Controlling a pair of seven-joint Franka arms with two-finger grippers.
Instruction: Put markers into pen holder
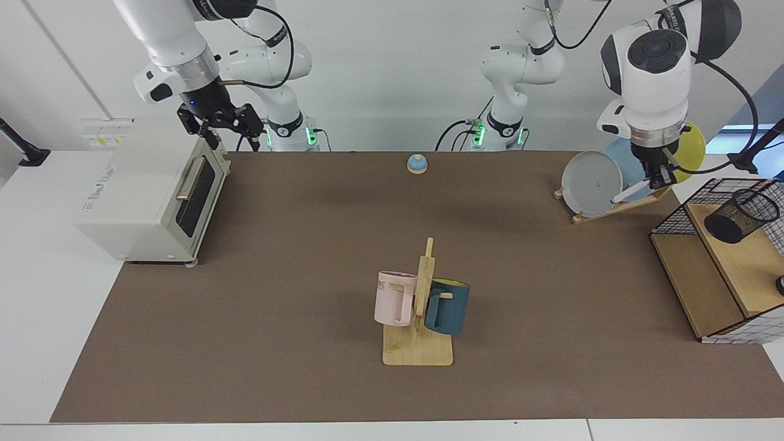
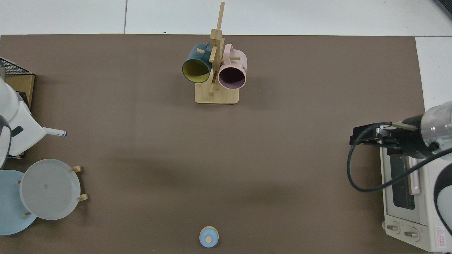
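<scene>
We list first the brown mat (image 1: 294, 257) that covers the table, then the white oven (image 1: 147, 190) at its facing-view left edge. Above the oven's top corner hangs the right gripper (image 1: 223, 125), its fingers spread and holding nothing. The wire basket (image 1: 674, 217) on its wooden stand sits at the mat's opposite edge, and the holder (image 1: 738, 214) stands upright on the stand's upper shelf, mouth up. Beside the basket we see the rack of plates (image 1: 591, 184) — grey, blue and yellow. In front of those plates hangs the left gripper (image 1: 658, 177), jaws clamped on the marker (image 1: 628, 193), which slants down toward the grey plate, off the table and well apart from the holder. Mid-mat stands the mug tree (image 1: 419, 318) with a pink and a blue mug — and at the far edge, a small blue bell (image 1: 416, 163).
</scene>
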